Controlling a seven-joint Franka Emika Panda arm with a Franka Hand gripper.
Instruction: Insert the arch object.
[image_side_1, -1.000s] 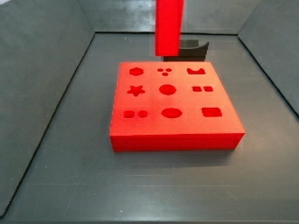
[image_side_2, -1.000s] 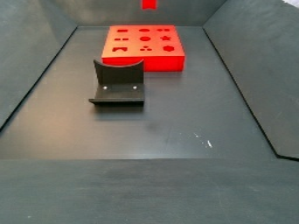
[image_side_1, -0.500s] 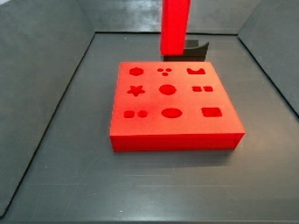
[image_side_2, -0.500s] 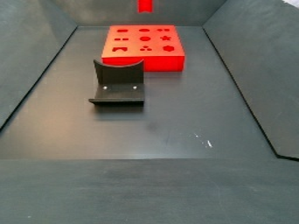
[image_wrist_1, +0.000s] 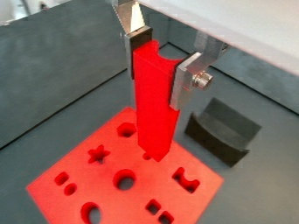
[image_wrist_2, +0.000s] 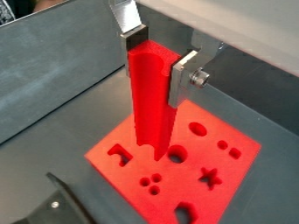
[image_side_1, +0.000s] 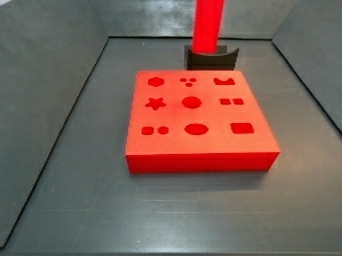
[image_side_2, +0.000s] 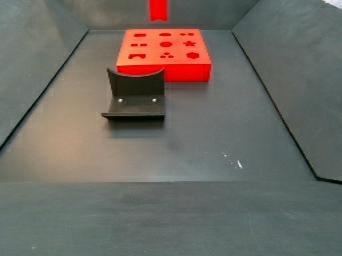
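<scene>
My gripper (image_wrist_1: 162, 59) is shut on a tall red post (image_wrist_1: 155, 114) and holds it upright above the flat red board (image_wrist_1: 146, 188). The post's top end shows a U-shaped groove between the fingers, as in a wrist view (image_wrist_2: 149, 105). My gripper (image_wrist_2: 160, 59) is out of frame in both side views; only the post shows (image_side_1: 209, 25) (image_side_2: 158, 9). The post hangs clear of the board (image_side_1: 201, 150), near its edge by the fixture. The board has an arch-shaped hole (image_side_1: 223, 81) (image_wrist_1: 187, 178). No small dark arch block is in view.
The dark fixture (image_side_2: 134, 95) stands on the floor beside the board (image_side_2: 167, 68); it also shows in other views (image_side_1: 221, 50) (image_wrist_1: 222, 131) (image_wrist_2: 59, 206). Grey walls enclose the floor. The board holds several other shaped holes.
The red post has shifted sideways with the gripper, toward the side of the board with the arch-shaped hole. The board and the fixture have not moved.
</scene>
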